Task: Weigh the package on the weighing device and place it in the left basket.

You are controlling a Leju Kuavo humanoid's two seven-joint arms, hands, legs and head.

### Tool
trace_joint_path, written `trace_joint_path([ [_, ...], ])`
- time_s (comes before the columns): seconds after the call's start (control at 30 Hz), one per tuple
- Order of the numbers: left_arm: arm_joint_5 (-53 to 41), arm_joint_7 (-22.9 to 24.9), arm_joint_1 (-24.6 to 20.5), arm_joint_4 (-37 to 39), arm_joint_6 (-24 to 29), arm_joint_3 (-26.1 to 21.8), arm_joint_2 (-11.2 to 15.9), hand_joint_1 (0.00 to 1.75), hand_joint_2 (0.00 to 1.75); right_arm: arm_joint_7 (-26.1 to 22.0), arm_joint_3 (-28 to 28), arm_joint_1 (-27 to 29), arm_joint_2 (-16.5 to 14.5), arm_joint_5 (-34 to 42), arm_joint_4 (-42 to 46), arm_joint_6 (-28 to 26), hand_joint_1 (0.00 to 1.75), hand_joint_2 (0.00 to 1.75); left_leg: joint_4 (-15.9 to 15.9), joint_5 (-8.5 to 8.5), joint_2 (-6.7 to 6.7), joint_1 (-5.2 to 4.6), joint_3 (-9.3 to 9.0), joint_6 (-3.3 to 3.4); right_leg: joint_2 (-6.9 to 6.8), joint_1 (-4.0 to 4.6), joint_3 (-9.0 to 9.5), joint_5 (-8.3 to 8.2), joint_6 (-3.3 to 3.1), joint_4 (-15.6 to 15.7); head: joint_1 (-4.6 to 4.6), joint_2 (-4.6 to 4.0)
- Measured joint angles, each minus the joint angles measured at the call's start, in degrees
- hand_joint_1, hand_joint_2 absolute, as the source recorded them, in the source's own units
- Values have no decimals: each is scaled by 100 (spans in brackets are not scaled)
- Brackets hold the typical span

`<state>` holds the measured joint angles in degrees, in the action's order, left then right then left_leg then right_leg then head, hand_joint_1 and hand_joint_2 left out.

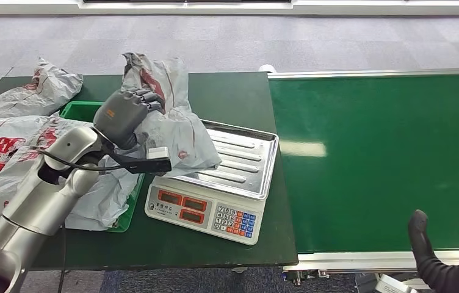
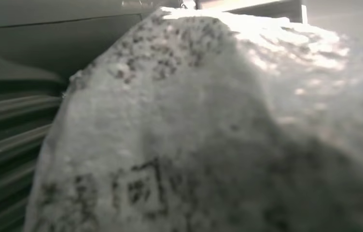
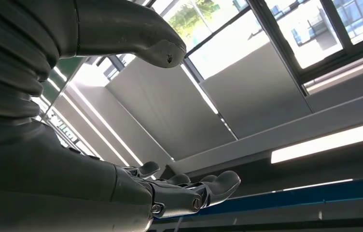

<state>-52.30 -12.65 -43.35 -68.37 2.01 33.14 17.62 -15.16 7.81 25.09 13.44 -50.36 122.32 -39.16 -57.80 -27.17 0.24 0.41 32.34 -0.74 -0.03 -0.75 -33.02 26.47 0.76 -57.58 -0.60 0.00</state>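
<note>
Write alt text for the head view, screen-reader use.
The robot's left hand grips a grey package lying partly on the scale, beside a green basket of more packages; the right hand sits open by the green conveyor belt.

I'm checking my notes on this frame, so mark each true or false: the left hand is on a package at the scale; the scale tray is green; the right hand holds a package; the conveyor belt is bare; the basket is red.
1. The left hand is on a package at the scale: true.
2. The scale tray is green: false, it is bare metal.
3. The right hand holds a package: false, it holds nothing, fingers apart.
4. The conveyor belt is bare: true.
5. The basket is red: false, it is green.
</note>
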Motion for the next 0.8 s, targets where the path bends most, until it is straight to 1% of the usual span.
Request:
trace_joint_path([
  [0.1, -67, -50, -174, 2, -90, -170, 243, 175, 175, -9, 78, 129, -16, 65, 55, -14, 0, 175, 1, 1, -1, 1, 0, -1, 0, 1, 1, 1, -1, 0, 0, 0],
  [0.17, -115, -87, -196, 14, -123, -263, 400, 175, 175, -47, 165, 290, -45, 110, 149, -5, 0, 175, 2, 0, -2, 1, 1, -1, 0, 1, 0, 2, -2, -1, 0, 0],
  [0.23, -137, -120, -155, 36, -130, -334, 538, 175, 175, -108, 246, 427, -99, 132, 244, 22, 0, 175, 5, -2, -1, 2, 4, -1, 1, 0, -1, 4, -4, -1, 1, 0],
  [0.3, -121, -175, -11, 54, -108, -417, 688, 175, 175, -167, 323, 543, -170, 147, 335, 62, 0, 175, 7, -5, 6, 1, 2, 0, 6, -4, -2, 6, -6, -1, 1, 0],
  [0.43, -14, -336, 515, 69, -29, -667, 998, 175, 175, -237, 454, 723, -316, 191, 502, 150, 0, 175, 9, -10, 27, 0, -1, -1, 25, -4, -10, 10, -8, 0, 1, 0],
  [0.53, 4, -423, 993, 80, 28, -879, 1113, 175, 175, -312, 585, 873, -458, 298, 645, 284, 0, 175, 9, -10, 27, 0, -1, -1, 24, -6, -11, 12, -8, 0, 1, 0],
  [0.67, -93, -479, 1560, 154, 204, -1087, 1132, 175, 175, -615, 850, 1091, -720, 514, 887, 543, 0, 175, 9, -13, 28, -1, 2, 0, 25, -6, -14, 14, -8, 1, 1, 0],
  [0.8, -274, -479, 2179, 173, 331, -1405, 1060, 175, 175, -1127, 1195, 1199, -1196, 594, 1104, 950, 0, 175, 11, -24, 45, -1, -6, -6, 37, -4, -11, 17, -12, 1, -1, 0],
])
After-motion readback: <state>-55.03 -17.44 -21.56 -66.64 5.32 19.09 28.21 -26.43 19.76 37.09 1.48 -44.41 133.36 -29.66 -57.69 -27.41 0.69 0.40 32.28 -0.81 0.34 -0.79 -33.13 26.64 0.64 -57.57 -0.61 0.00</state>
